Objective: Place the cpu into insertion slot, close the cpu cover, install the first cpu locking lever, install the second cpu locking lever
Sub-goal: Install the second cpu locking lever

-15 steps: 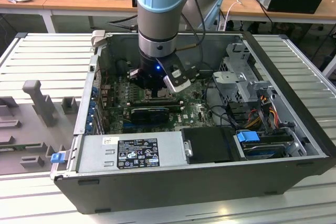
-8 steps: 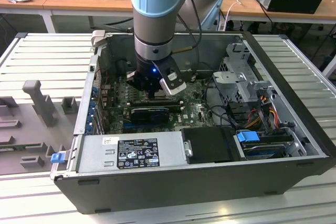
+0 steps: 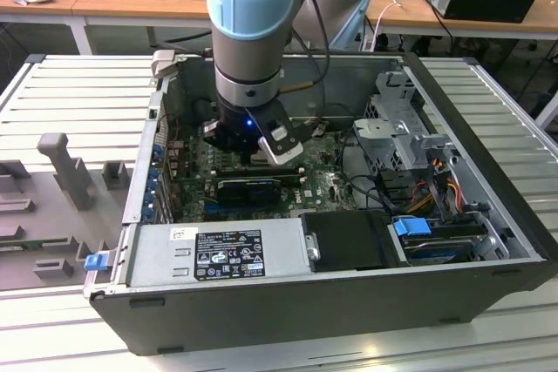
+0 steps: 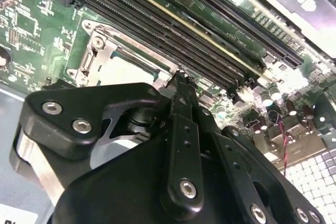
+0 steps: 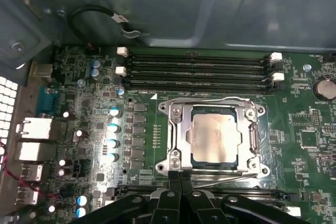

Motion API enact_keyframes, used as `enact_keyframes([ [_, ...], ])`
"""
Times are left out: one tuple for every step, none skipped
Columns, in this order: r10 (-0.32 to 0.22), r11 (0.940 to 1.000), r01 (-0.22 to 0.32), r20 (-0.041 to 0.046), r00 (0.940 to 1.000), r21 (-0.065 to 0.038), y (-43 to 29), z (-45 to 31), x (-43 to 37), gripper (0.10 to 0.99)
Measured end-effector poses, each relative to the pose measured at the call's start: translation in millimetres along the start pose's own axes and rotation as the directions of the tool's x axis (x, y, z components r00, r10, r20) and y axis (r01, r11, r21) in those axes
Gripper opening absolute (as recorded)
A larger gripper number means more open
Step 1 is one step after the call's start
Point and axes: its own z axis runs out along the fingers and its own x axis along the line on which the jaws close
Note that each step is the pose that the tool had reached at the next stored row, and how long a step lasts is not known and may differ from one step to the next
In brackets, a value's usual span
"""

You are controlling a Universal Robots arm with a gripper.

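In the first wrist view the cpu [image 5: 215, 140] lies flat in the insertion slot [image 5: 190, 150] on the green board, its pale metal top showing through the window of the cpu cover [image 5: 177, 132]. The silver cover lies down flat over it. A thin wire lever [image 5: 210, 99] runs along the far edge of the socket and down one side. My gripper [image 5: 180, 178] is shut, its black fingertips pressed together at the socket's near edge with nothing visible between them. In the second wrist view the gripper [image 4: 181, 77] hangs just above the cover [image 4: 98, 55]. The exterior view has the gripper [image 3: 255, 152] deep inside the open computer case.
Long black memory slots [image 5: 199, 69] lie just beyond the socket. Rear ports [image 5: 34, 140] and several capacitors [image 5: 113, 142] stand to one side. In the exterior view a black card [image 3: 248, 187], the power supply [image 3: 218, 250] and a drive cage [image 3: 401, 132] crowd the case.
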Motion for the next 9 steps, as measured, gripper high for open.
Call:
enact_keyframes([
  [-0.001, 1.0, 0.001, 0.0001, 1.0, -0.009, -1.6, -0.3, 0.6, 0.106],
  [0.0, 0.9999, 0.0, 0.0003, 1.0, -0.015, -3.2, -0.5, 0.8, 0.106],
  [0.0, 0.9998, 0.0, 0.0005, 1.0, -0.019, -4.5, -0.8, 0.9, 0.106],
  [0.0, 0.9997, 0.0, 0.0006, 1.0, -0.024, -6.6, -1.2, 1.1, 0.106],
  [0.0, 0.9997, 0.0, 0.0007, 1.0, -0.025, -7.9, -1.4, 1.2, 0.106],
  [0.0, 0.9996, 0.0, 0.0008, 1.0, -0.028, -10.1, -1.6, 1.5, 0.106],
  [0.0, 0.9996, 0.0, 0.0007, 1.0, -0.028, -10.7, -1.8, 1.7, 0.106],
  [0.0, 0.9996, 0.0, 0.0007, 1.0, -0.029, -10.8, -1.6, 2.5, 0.106],
  [0.0, 0.9996, 0.0, 0.0008, 1.0, -0.029, -11.0, -0.9, 4.3, 0.106],
])
